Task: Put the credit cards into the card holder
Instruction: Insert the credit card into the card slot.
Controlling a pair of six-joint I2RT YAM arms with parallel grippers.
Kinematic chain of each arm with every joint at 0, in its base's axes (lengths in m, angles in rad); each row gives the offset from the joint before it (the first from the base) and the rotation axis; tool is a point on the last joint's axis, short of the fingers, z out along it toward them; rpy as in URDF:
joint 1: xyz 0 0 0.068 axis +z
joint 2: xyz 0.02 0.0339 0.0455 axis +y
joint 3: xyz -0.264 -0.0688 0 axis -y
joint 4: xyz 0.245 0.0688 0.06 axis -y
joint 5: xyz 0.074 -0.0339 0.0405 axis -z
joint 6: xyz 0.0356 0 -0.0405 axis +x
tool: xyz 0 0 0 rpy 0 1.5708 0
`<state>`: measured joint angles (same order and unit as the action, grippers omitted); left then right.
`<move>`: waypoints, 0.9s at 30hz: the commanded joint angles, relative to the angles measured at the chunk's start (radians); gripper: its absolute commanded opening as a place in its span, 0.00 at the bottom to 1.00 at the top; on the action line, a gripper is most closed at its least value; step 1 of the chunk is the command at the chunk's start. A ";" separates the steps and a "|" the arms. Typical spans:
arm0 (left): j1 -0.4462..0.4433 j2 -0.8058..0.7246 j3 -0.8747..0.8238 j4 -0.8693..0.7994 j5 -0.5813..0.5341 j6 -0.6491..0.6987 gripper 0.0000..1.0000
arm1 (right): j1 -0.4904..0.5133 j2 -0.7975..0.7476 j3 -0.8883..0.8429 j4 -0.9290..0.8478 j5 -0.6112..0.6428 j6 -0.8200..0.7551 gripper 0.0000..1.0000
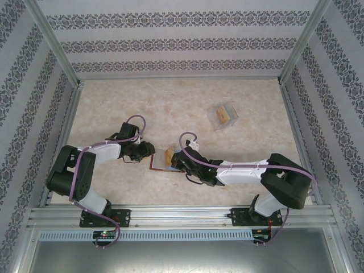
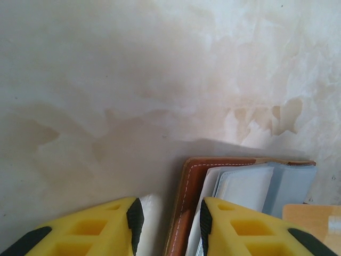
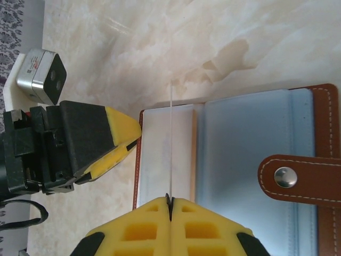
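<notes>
Inserting, top view: the right gripper (image 1: 175, 159) holds an orange credit card (image 1: 169, 154) over the open card holder (image 1: 161, 164). The holder lies on the table (image 1: 114, 108) between the two arms, with the left gripper (image 1: 142, 151) at its left edge.
Spare card, top view: a tan card (image 1: 223, 116) lies in the clear box (image 1: 226, 109), well apart toward the far right.
Left fingers, left wrist view: apart and astride the holder's brown stitched edge; I cannot tell whether they clamp it.
Advice, left wrist view: pin that edge so the holder does not slide when the card pushes in.
Right fingers, right wrist view: pressed together on the card. It shows edge-on as a thin line standing over the pale leaf, beside the blue-grey pockets.
Advice, right wrist view: tilt the card flatter, line its leading edge up with a pocket mouth and feed it slowly. Release only once it is seated. The strap with the snap stud (image 3: 286, 177) lies off to the right, out of the way.
Count: card holders one; cards in sight two; clear boxes one; grippers two.
</notes>
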<state>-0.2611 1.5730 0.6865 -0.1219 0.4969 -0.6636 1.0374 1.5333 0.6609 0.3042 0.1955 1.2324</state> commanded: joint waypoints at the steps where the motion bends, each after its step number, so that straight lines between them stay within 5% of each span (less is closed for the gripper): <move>1: -0.028 0.042 -0.040 -0.081 -0.022 -0.012 0.38 | 0.019 0.018 -0.015 0.043 0.045 0.044 0.00; 14: -0.039 0.067 -0.038 -0.074 -0.029 -0.020 0.38 | 0.023 0.019 -0.066 0.024 0.070 0.084 0.00; 27: -0.050 0.059 -0.038 -0.085 -0.032 -0.031 0.37 | 0.015 0.070 -0.100 0.216 0.024 0.068 0.00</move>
<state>-0.2687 1.5768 0.6876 -0.1211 0.4850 -0.6827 1.0512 1.5803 0.5850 0.4442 0.2253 1.2957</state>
